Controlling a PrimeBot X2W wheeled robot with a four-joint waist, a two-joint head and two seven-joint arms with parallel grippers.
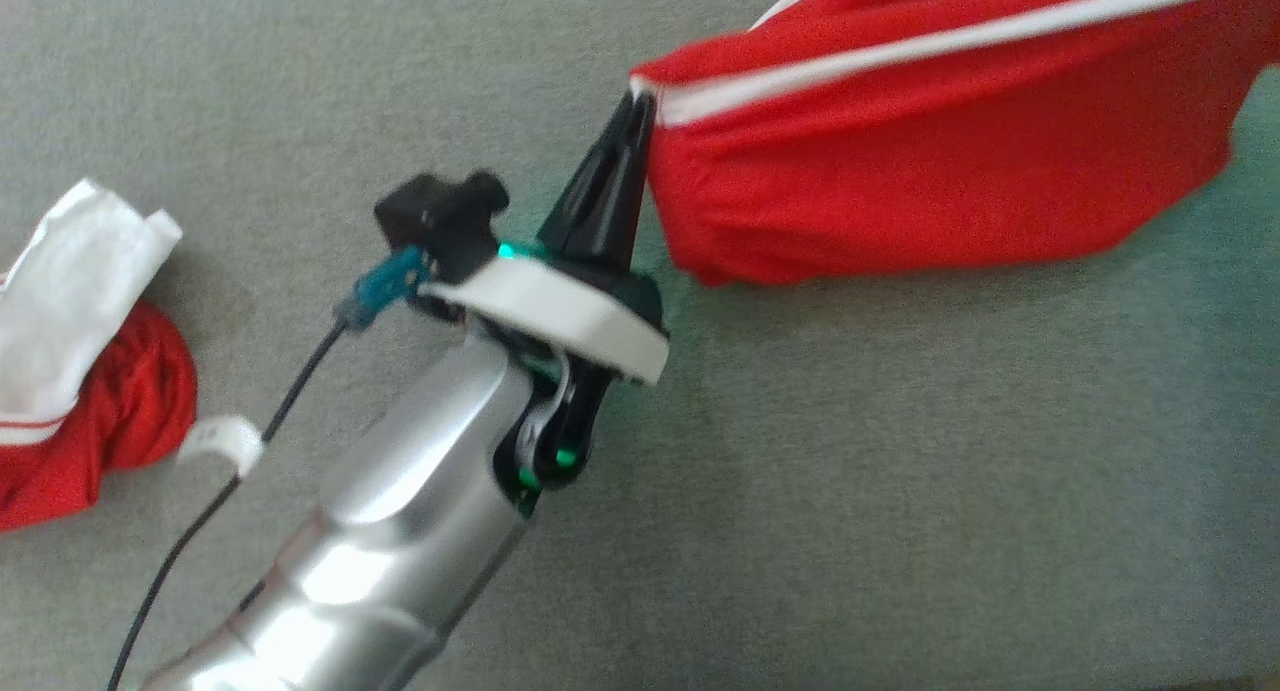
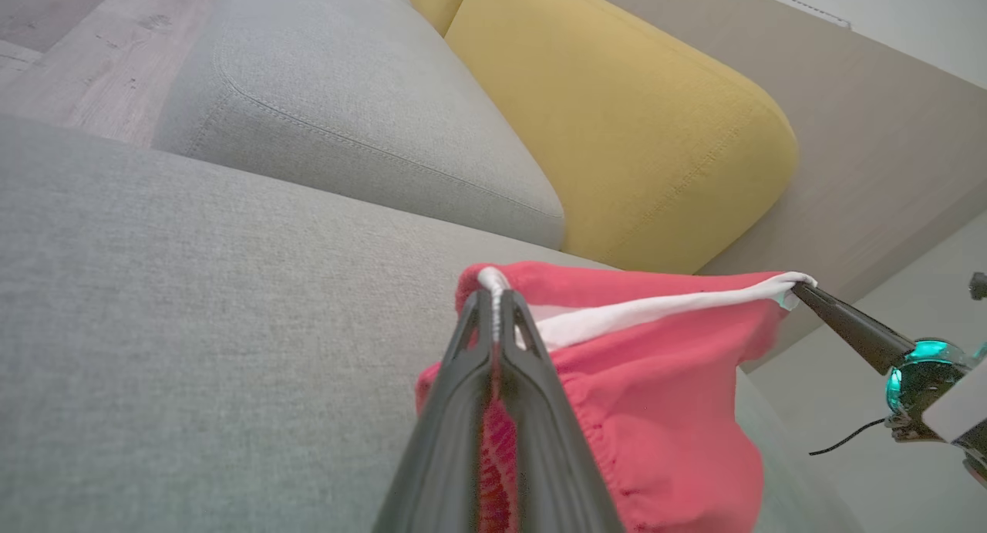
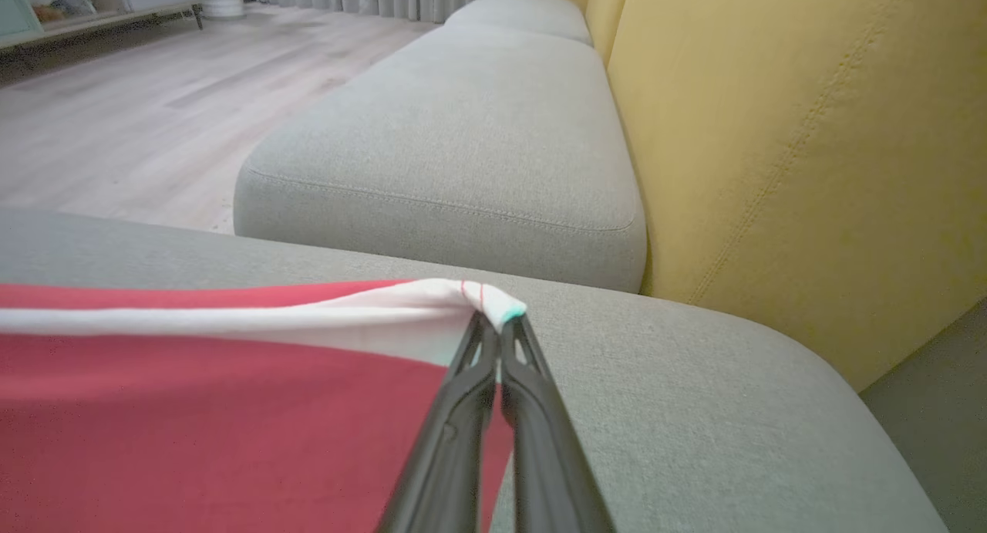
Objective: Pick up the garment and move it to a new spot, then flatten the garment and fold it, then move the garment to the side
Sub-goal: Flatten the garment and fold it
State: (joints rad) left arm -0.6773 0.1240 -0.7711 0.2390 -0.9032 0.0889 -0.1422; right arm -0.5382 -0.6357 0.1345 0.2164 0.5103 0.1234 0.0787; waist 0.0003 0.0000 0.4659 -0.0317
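The garment [image 1: 930, 161] is red with a white band along its top edge. It hangs stretched between both grippers above the grey sofa seat [image 1: 850, 471], its lower edge sagging toward the cushion. My left gripper [image 1: 640, 96] is shut on the garment's left corner; the left wrist view shows that corner [image 2: 493, 282] pinched between the fingertips of the left gripper [image 2: 495, 298]. In that same view my right gripper [image 2: 798, 288] clamps the far end of the white band. The right wrist view has the right gripper [image 3: 497, 321] shut on the band's corner, with the garment [image 3: 231, 425] spreading out to the left.
A second red and white piece of clothing [image 1: 70, 371] lies bunched at the left edge of the seat. Yellow back cushions [image 2: 640, 132] stand behind the seat. Another grey seat cushion [image 3: 463, 147] adjoins, with wooden floor [image 3: 131, 109] beyond.
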